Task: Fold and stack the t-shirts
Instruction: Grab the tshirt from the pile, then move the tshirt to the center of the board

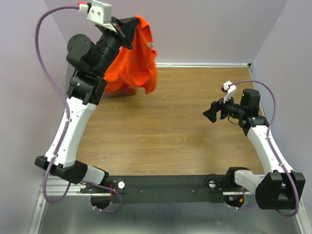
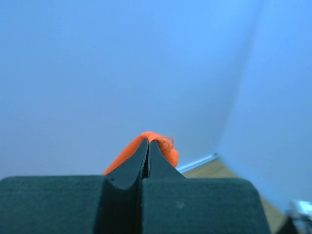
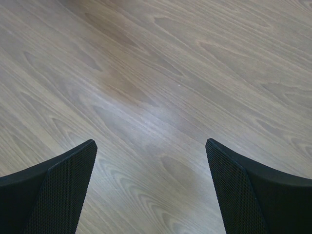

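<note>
Lowering the shirt [image 1: 134, 63] well means, I judge, bringing it slowly toward the bare middle of the table [image 1: 165, 131], so the hanging edge lands first and the cloth spreads flat rather than bunching. The left gripper [image 1: 127, 28] sits high in the upper left of the top view, arm stretched up and forward, jaws pinched tight on a bunched edge of the orange cloth, which hangs below it. The right gripper [image 1: 212, 113] hovers at mid right, low over the table, jaws wide apart and holding nothing.
</note>
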Controlling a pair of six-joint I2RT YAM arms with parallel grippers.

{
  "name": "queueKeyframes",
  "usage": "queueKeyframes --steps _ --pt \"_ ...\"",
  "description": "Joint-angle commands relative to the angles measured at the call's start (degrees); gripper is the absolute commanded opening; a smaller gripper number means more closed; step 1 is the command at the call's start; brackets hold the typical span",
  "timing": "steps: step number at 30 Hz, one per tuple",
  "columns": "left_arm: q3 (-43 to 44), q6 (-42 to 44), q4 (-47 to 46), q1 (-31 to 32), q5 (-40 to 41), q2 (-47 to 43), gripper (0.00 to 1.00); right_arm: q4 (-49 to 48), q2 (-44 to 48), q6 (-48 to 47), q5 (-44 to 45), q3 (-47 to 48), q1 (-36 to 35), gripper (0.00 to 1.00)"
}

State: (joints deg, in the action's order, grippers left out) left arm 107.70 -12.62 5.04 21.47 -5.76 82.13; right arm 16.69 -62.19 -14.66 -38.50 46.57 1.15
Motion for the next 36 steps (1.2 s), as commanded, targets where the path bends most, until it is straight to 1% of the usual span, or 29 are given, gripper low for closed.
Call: queueKeyframes --steps 1,6,10,12,15,19,21,24,25,28,32,34,36 --pt "5.0 -3.7 -9.9 3.6 -7.6 -4.2 0.00 1.2 0.4 -0.6 1.3 0.1 0.3 1.00" --pt "4.9 -8.9 -16.0 7.3 -12.6 -6.0 0.00 1.2 0.7 -1.0 2.4 0.2 0.3 1.00" --pt "4.2 -10.3 -16.6 9.5 -14.9 -5.1 0.00 1.2 0.8 -1.0 3.3 0.3 0.3 1.00" --pt "3.6 -10.2 -16.8 11.2 -15.2 -4.2 0.00 1.1 0.8 -1.2 4.2 0.3 0.3 1.00" --pt "2.3 -10.1 -16.9 12.0 -15.2 -3.1 0.00 1.1 0.6 -1.3 6.0 0.4 0.3 1.00" --pt "-4.9 -9.5 -17.0 12.5 -14.5 -3.1 0.00 1.1 0.3 -1.3 8.9 0.6 0.3 1.00" --pt "-14.7 -8.6 -17.3 12.5 -13.8 -3.3 0.00 1.1 0.1 -1.3 9.7 0.6 0.3 1.00" --pt "-22.5 -7.2 -18.0 12.5 -12.4 -2.8 0.00 1.1 0.2 -1.4 9.5 0.7 0.4 1.00" --pt "-27.3 -6.8 -18.8 12.5 -12.2 -2.3 0.00 1.1 0.2 -1.4 9.3 0.5 0.4 1.00" --pt "-34.2 -5.0 -20.4 12.5 -11.6 1.5 0.00 1.1 0.1 -1.4 8.6 0.5 0.4 1.00" --pt "-36.9 -3.5 -21.8 12.5 -8.7 5.8 0.00 1.2 0.1 -1.6 7.8 0.4 0.4 1.00" --pt "-36.4 -3.4 -22.1 12.5 -6.8 9.4 0.00 1.2 0.0 -1.6 6.4 0.2 0.4 1.00" --pt "-34.1 -3.7 -22.1 12.5 -5.3 13.3 0.00 1.2 0.0 -1.5 4.7 0.1 0.4 1.00"
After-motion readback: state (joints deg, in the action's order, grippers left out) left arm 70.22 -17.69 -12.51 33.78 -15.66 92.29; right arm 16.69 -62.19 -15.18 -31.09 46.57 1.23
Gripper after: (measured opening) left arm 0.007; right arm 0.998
